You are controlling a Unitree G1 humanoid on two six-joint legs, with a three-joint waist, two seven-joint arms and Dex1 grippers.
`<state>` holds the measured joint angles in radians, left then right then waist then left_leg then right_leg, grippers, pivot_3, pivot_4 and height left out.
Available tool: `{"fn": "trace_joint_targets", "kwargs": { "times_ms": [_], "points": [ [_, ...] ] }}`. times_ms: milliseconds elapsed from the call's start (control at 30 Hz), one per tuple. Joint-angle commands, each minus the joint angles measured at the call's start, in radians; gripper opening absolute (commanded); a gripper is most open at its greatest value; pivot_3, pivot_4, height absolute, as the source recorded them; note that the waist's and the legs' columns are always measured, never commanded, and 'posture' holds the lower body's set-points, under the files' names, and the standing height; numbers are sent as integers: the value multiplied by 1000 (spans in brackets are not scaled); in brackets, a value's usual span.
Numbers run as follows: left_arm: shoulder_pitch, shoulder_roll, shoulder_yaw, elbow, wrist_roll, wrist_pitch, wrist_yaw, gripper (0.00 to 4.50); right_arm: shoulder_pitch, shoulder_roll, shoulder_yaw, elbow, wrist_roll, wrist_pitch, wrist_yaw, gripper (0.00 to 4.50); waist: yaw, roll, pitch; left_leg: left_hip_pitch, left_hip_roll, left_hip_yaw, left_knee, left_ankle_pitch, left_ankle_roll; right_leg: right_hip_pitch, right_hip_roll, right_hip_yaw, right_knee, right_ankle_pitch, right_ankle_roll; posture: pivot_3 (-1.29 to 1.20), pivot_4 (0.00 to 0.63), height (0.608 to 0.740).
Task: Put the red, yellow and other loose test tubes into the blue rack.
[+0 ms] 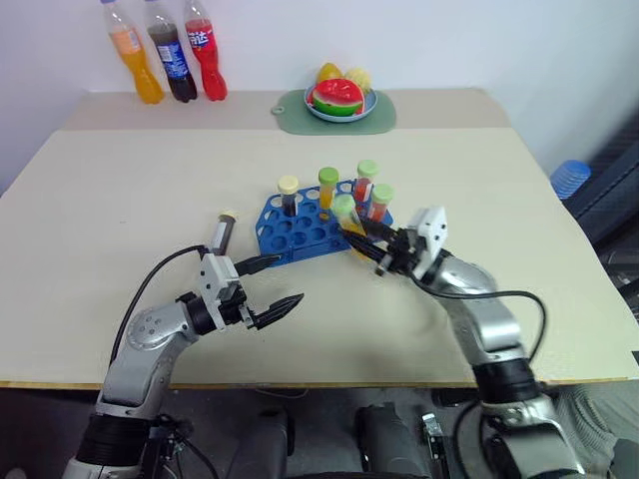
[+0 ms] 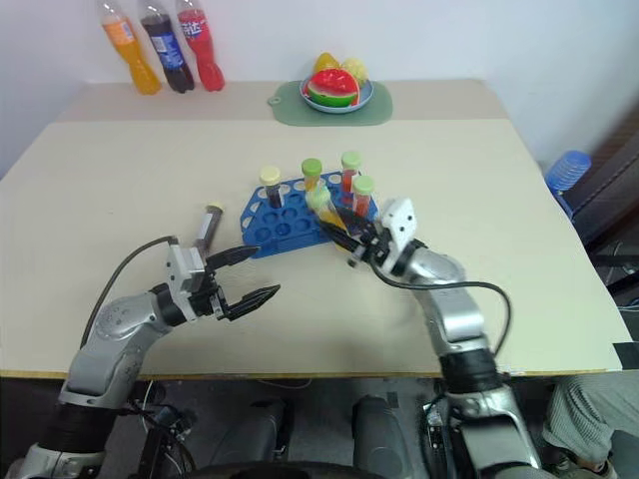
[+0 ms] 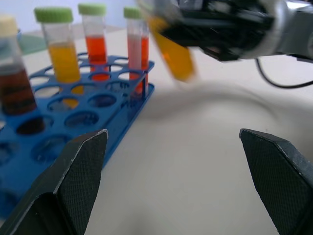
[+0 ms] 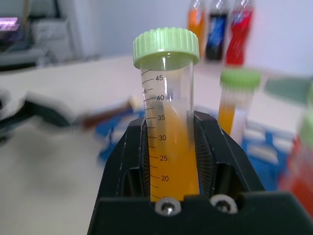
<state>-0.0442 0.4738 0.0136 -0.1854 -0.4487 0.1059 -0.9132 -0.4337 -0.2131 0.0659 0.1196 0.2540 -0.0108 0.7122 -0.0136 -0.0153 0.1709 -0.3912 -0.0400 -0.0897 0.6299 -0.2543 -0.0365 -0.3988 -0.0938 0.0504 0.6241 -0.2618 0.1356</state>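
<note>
The surface (image 1: 120, 200) is wide and pale; at its middle sits the blue rack (image 1: 300, 232), with four capped tubes standing in its holes toward twelve and two o'clock. One dark loose tube (image 1: 222, 234) lies flat at nine o'clock of the rack, just beside its edge.

The right claw (image 1: 365, 239) is clamped together on a green-capped tube of orange liquid (image 4: 168, 127), held at the rack's three o'clock corner with its cap tipped toward the standing tubes. The left claw (image 1: 276, 289) hangs near seven o'clock of the rack, its fingers spread wide apart and empty.

The step in hand is judged to be the seating of this orange tube. For a clean result, the tube should be brought upright before it is lowered, since a tilted tube is likely to catch on a hole's rim. An empty hole clear of the standing tubes is best chosen, so that their caps are not knocked. The grip should be released only once the tube's base is well down in the hole. The rack is light and may slide if pushed sideways.
</note>
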Motion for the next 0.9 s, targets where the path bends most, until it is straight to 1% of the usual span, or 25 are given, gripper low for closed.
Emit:
{"fn": "trace_joint_targets", "kwargs": {
  "times_ms": [33,233,433,767,900],
  "points": [
    [10,16,43,-51,-28,0,5,4500,-58,46,-30,88,-37,-137,-77,780,2,0,0,0,0,0,0,0,-1,0,-1,0,1,0,0,0,150,740],
    [31,20,63,-54,-35,-7,11,4500,-115,104,-20,237,-87,-273,-138,780,-7,0,0,0,-1,3,-1,0,-1,-5,-1,0,5,0,0,0,150,740],
    [47,14,76,-45,-37,-24,14,4500,-144,142,-7,359,-113,-365,-150,780,-16,1,0,0,0,4,-1,1,-1,-6,-1,0,7,0,0,0,150,740],
    [66,7,95,-38,-37,-38,24,4500,-178,166,8,444,-124,-425,-136,780,-30,1,0,0,0,3,-1,1,-1,-6,0,0,7,0,-1,0,150,740],
    [66,1,97,-43,-31,-38,33,4500,-218,178,0,506,-129,-445,-148,780,-31,1,1,0,0,3,-1,1,-1,-6,0,0,7,0,-1,0,150,740]
  ]
}}
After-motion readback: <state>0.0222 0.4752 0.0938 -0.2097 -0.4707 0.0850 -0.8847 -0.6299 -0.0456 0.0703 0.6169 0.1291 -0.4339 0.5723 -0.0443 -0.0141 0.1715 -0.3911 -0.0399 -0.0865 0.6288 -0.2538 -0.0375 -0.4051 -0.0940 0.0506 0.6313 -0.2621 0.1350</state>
